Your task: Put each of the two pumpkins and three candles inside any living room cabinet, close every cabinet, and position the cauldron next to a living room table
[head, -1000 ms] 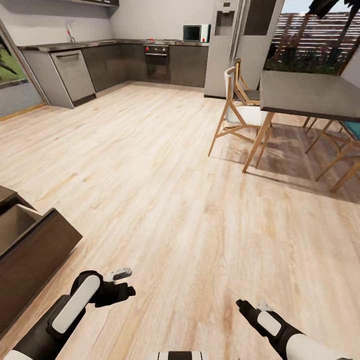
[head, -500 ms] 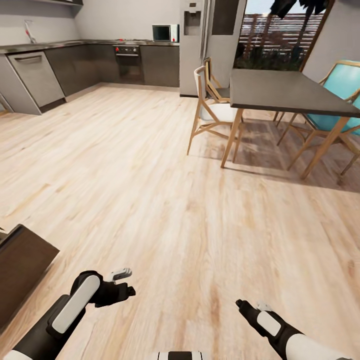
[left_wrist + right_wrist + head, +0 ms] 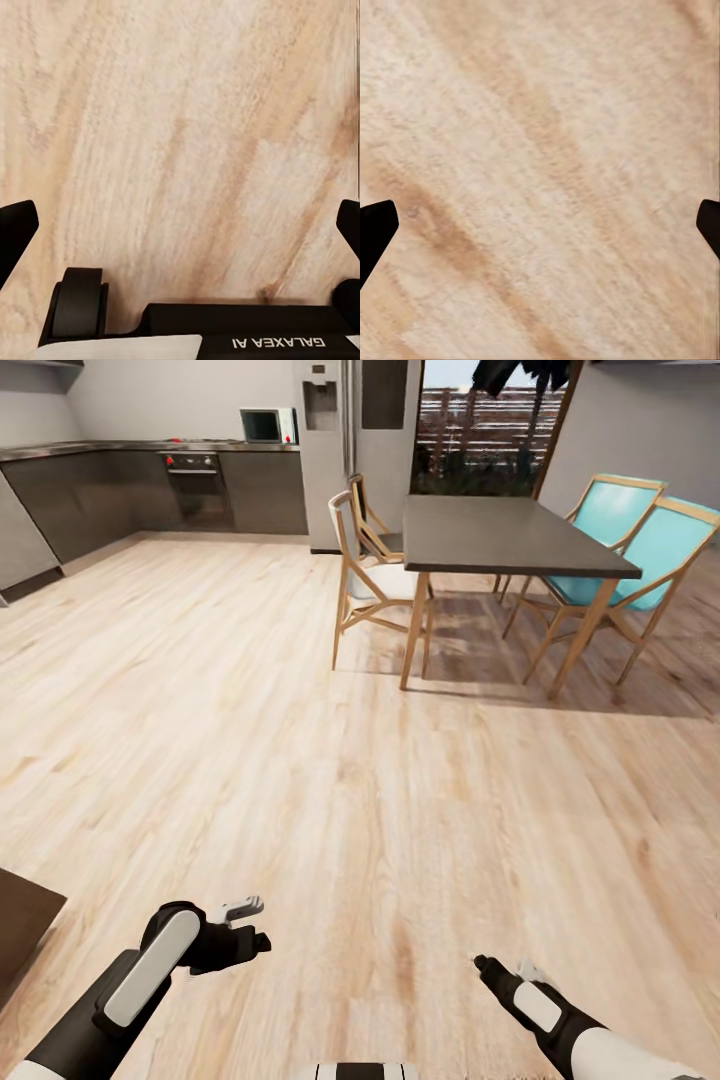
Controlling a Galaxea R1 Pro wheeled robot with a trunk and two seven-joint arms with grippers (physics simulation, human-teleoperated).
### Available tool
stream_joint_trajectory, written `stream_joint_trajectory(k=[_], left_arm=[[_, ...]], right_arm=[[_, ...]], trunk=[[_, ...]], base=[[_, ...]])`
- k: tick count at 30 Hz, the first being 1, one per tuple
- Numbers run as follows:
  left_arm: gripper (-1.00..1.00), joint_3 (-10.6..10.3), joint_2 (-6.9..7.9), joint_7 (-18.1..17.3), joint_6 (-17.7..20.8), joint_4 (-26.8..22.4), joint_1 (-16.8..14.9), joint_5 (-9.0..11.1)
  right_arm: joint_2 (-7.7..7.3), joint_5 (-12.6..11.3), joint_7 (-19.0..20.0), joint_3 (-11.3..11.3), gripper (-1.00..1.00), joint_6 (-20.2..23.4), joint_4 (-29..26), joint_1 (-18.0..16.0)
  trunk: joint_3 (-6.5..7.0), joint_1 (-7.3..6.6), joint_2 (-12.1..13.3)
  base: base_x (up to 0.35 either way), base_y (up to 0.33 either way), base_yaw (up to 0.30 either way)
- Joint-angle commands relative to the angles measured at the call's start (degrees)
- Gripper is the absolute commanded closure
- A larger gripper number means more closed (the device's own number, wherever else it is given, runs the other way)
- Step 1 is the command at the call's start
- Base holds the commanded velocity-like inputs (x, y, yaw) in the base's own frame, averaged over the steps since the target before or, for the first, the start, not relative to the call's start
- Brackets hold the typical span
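**Open plank floor between kitchen and dining corner**

Pale wood plank floor (image 3: 300, 740) runs across the room. At the far left stand grey kitchen cabinets (image 3: 110, 485) with an oven (image 3: 197, 485) and a microwave (image 3: 262, 425). A dark table (image 3: 505, 535) stands ahead with wooden chairs (image 3: 365, 575) and teal chairs (image 3: 640, 545). A corner of the dark brown cabinet (image 3: 20, 925) shows at the lower left. Left pincer (image 3: 245, 925) and right pincer (image 3: 485, 965) hang over bare floor, both spread wide and holding nothing.
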Motion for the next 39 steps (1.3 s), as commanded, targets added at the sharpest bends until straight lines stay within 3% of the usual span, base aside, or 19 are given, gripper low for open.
stream_joint_trajectory(k=[1,36,39], left_arm=[[-1.00,-0.11,0.06,0.58,-0.01,-0.07,-0.05,0.58],[-1.00,-0.11,0.04,0.79,-0.01,-0.17,-0.02,0.58],[-1.00,-0.13,0.04,0.90,-0.01,-0.11,-0.06,0.55]], right_arm=[[-0.04,-0.35,-0.41,0.47,-1.00,0.18,-0.15,-0.01],[0.01,-0.45,-0.49,0.47,-1.00,0.64,1.22,0.01],[0.02,-0.45,-0.50,0.47,-1.00,0.34,2.10,0.02]], trunk=[[-0.06,-0.01,-0.02],[-1.11,-0.01,-0.02],[-0.71,-0.67,1.19]], base=[[0.000,0.000,-0.285],[0.000,0.000,-0.277],[0.000,0.000,-0.255]])
